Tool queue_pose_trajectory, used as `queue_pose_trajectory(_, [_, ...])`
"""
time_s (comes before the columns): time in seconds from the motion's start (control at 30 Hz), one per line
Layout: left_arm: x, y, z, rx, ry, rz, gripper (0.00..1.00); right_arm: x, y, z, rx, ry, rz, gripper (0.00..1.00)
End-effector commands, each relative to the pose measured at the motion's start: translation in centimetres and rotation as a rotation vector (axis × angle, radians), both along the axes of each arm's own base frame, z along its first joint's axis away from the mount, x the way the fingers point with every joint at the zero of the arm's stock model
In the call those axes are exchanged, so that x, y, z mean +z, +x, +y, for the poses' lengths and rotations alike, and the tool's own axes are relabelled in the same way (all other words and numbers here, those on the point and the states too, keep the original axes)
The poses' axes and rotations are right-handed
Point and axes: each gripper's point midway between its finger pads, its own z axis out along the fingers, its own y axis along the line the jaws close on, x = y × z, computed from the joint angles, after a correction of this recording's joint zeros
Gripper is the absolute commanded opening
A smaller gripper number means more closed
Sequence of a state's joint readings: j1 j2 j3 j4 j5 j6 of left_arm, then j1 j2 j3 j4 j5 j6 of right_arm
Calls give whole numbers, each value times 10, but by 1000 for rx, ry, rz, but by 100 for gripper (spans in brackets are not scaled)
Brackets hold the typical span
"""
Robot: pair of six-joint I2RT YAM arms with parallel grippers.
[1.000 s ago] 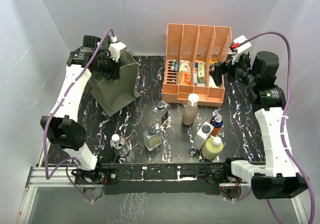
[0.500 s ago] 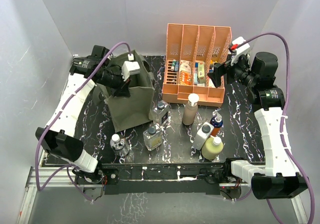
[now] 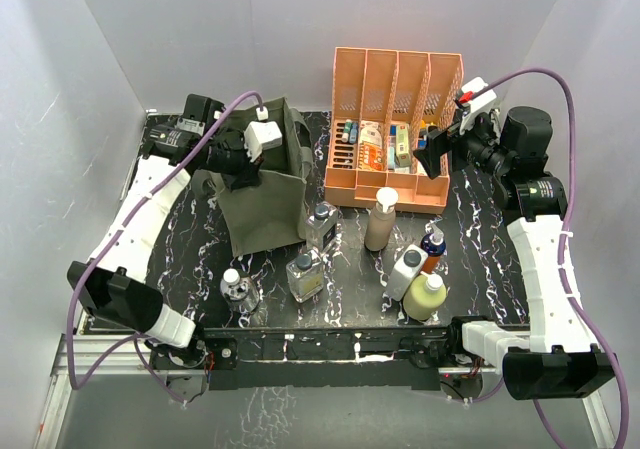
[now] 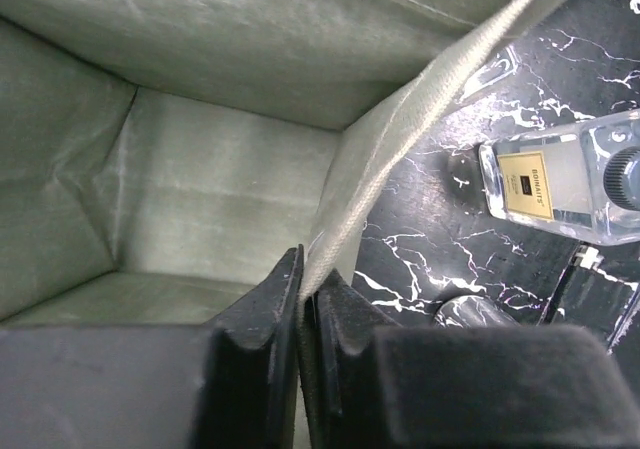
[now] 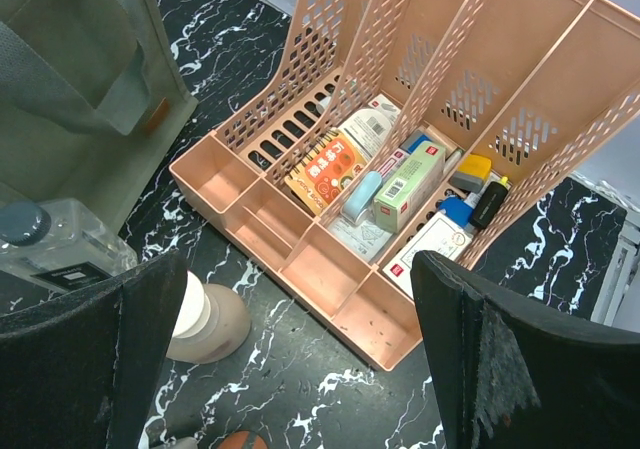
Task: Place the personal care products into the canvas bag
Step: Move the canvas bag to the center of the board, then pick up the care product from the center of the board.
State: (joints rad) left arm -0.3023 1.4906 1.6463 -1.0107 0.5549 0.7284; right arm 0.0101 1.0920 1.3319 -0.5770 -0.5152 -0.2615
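Note:
The olive canvas bag (image 3: 262,194) stands upright at the table's back left with its mouth open. My left gripper (image 3: 250,155) is shut on its top edge; the left wrist view shows the gripper (image 4: 308,274) pinching the bag's rim (image 4: 400,109) above the bare inside. Three clear glass bottles (image 3: 322,224) (image 3: 306,276) (image 3: 240,291), a tall beige bottle (image 3: 382,219), a white grey-capped bottle (image 3: 406,272), a small orange-blue bottle (image 3: 432,247) and a pale yellow bottle (image 3: 426,296) stand on the table. My right gripper (image 3: 432,149) hangs open and holds nothing, above the organiser's front.
A peach slotted organiser (image 3: 395,184) with small boxes and tubes stands at the back centre, seen close below the right gripper (image 5: 300,299). The nearest clear bottle (image 4: 560,174) stands just right of the bag. White walls close in the table's sides.
My left gripper has shut on the bag's rim and dragged it rightwards; the bag went from slumped to upright beside the bottles. The right arm barely moved.

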Motion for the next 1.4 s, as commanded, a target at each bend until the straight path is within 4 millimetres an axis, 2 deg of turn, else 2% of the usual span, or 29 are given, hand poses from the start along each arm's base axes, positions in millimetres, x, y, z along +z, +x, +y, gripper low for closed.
queue_pose_trajectory(0.0, [14, -1, 0, -7, -15, -48, 15, 18, -2, 0, 9, -3, -65, 99])
queue_pose_trajectory(0.07, [20, -10, -1, -12, -31, -29, 22, 17, -1, -1, 7, -4, -64, 99])
queue_pose_trajectory(0.1, [24, -14, -1, -5, -41, -28, 29, 17, -1, -1, 7, -5, -63, 99])
queue_pose_trajectory(0.2, [46, -21, 3, 45, -84, -93, 62, 16, -1, -1, 5, -6, -61, 99])
queue_pose_trajectory(0.27, [68, -30, 6, 84, -129, -159, 84, 17, 0, -1, 6, -6, -61, 99])
queue_pose_trajectory(0.33, [89, -45, 9, 100, -171, -220, 96, 19, 0, -1, 8, -6, -64, 99])
queue_pose_trajectory(0.4, [96, -61, 14, 109, -181, -228, 97, 21, 0, 0, 11, -5, -64, 99])
queue_pose_trajectory(0.47, [89, -80, 21, 100, -157, -202, 97, 23, 1, 0, 11, -5, -67, 99])
queue_pose_trajectory(0.63, [43, -143, 33, -11, -108, -32, 97, 17, 5, -1, 8, -9, -56, 99])
queue_pose_trajectory(0.7, [28, -160, 39, -12, -90, 20, 97, 13, 6, -1, 9, -9, -48, 99])
queue_pose_trajectory(0.9, [-18, -185, 66, 5, 56, 109, 96, 7, 11, -6, -15, -26, -38, 99])
queue_pose_trajectory(1.03, [-42, -198, 72, -64, 103, 159, 96, 2, 13, -8, -26, -31, -32, 99])
queue_pose_trajectory(1.2, [-77, -198, 84, -139, 196, 177, 92, -8, 15, -9, -35, -38, -16, 99])
queue_pose_trajectory(1.37, [-97, -186, 81, -185, 201, 151, 90, -13, 16, -12, -45, -46, -9, 99])
